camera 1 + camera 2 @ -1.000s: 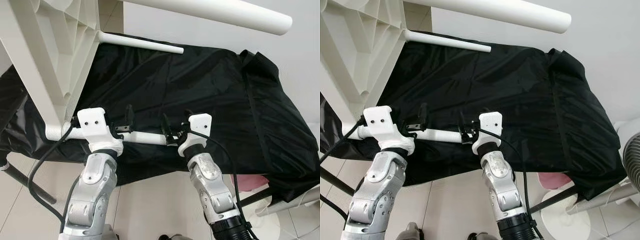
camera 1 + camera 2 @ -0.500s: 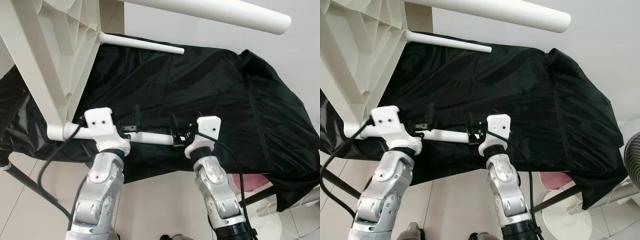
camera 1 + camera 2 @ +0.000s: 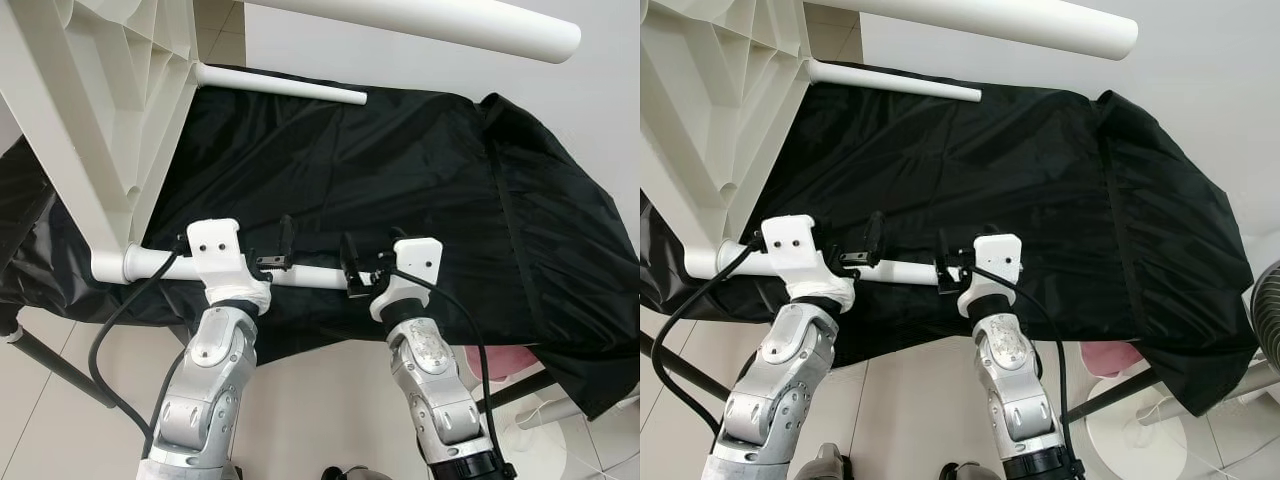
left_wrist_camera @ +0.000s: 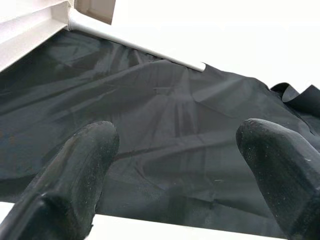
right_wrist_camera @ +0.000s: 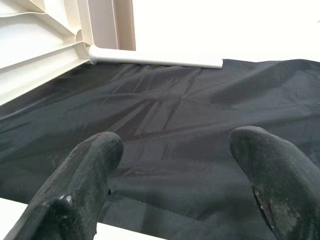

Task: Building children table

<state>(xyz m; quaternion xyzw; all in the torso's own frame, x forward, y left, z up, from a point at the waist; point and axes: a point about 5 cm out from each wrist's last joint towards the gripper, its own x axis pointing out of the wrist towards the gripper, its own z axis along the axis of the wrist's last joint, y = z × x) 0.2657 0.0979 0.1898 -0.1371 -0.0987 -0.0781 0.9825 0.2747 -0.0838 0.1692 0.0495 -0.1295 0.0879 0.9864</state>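
Counting three white legs on the overturned white tabletop (image 3: 85, 120): a near leg (image 3: 300, 277) at lower centre, a far leg (image 3: 280, 86) at upper centre, and a top leg (image 3: 450, 20) along the upper edge. No writing is legible. One black cloth (image 3: 420, 190) covers the counter. Both silver arms rise from the lower edge, wrists bent forward. Left gripper (image 3: 285, 250) and right gripper (image 3: 350, 268) are each above the near leg, fingers (image 4: 80, 170) spread and unclenched, nothing lying between them.

white table leg (image 3: 310, 277), black cloth (image 3: 420, 190)
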